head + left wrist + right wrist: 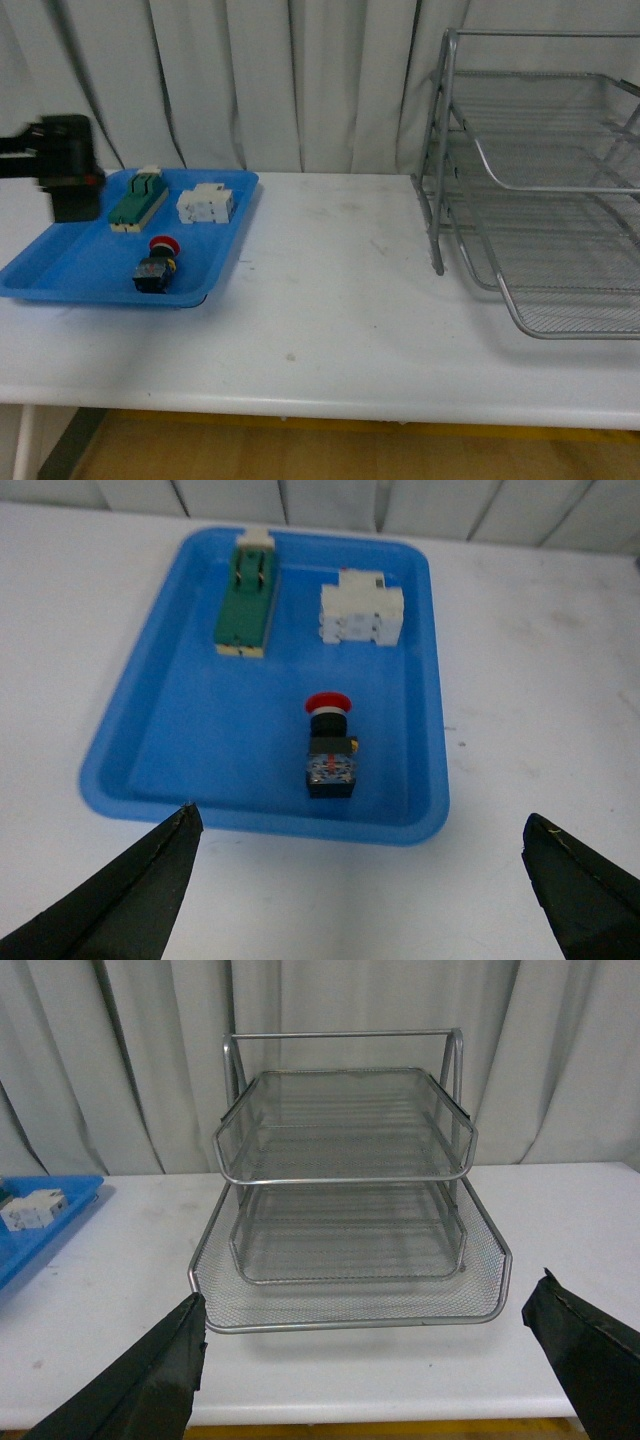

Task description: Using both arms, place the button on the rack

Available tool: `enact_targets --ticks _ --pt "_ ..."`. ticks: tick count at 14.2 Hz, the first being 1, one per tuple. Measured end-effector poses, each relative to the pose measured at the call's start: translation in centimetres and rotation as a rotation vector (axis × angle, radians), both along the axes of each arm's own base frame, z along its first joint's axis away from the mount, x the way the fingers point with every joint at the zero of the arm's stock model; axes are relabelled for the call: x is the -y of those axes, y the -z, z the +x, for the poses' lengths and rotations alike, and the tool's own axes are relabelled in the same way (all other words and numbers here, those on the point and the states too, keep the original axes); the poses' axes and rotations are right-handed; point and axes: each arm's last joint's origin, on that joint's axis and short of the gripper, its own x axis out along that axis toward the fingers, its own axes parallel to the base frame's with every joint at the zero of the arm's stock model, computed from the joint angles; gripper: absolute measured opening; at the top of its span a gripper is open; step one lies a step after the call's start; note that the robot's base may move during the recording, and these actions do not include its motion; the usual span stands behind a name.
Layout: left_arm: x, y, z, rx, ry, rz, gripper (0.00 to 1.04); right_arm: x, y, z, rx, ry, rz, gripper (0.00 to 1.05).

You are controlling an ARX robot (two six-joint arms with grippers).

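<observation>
The button (330, 745) lies on its side inside the blue tray (190, 730), toward the tray's near rim and right of its middle. Its red cap points at the tray's far rim, and it touches neither wall. Two other parts share the tray. A green-and-cream block (244, 595) lies along the far left of its floor, and a white blocky component (361, 608) sits by the far right corner. Both are apart from the button, and nothing covers it.

The left arm (65, 165) shows blurred over the tray's far left corner. The left gripper (360, 820) hangs above the tray's near rim with its fingers spread wide and nothing in them, the button just beyond the gap.

The rack (540, 190) stands on the same white table (320, 310), well to the right of the tray, with bare tabletop between. The right gripper (365, 1300) faces the rack's open front, where the lowest mesh tray is slid out. It too is spread wide and holds nothing.
</observation>
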Motion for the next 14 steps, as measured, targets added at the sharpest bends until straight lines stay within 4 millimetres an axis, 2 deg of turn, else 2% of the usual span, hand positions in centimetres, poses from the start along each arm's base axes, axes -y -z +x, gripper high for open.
enact_targets --ticks 2,4,6,10,13,14 --pt "1.2 3.3 6.1 -0.154 0.034 0.033 0.98 0.0 0.0 0.0 0.000 0.000 0.000 0.98" --pt "1.5 6.5 10.9 -0.292 0.018 0.087 0.98 0.0 0.0 0.0 0.000 0.000 0.000 0.98" --pt "0.5 6.8 13.8 -0.345 -0.014 0.087 0.98 0.0 0.0 0.0 0.000 0.000 0.000 0.98" --pt "-1.3 5.6 15.9 -0.374 -0.051 0.045 0.98 0.0 0.0 0.0 0.000 0.000 0.000 0.98" --pt "-0.9 8.5 16.2 -0.508 0.018 -0.005 0.98 0.0 0.0 0.0 0.000 0.000 0.000 0.98" --pt "-1.0 8.8 16.4 -0.512 0.015 0.000 0.98 0.0 0.0 0.0 0.000 0.000 0.000 0.98"
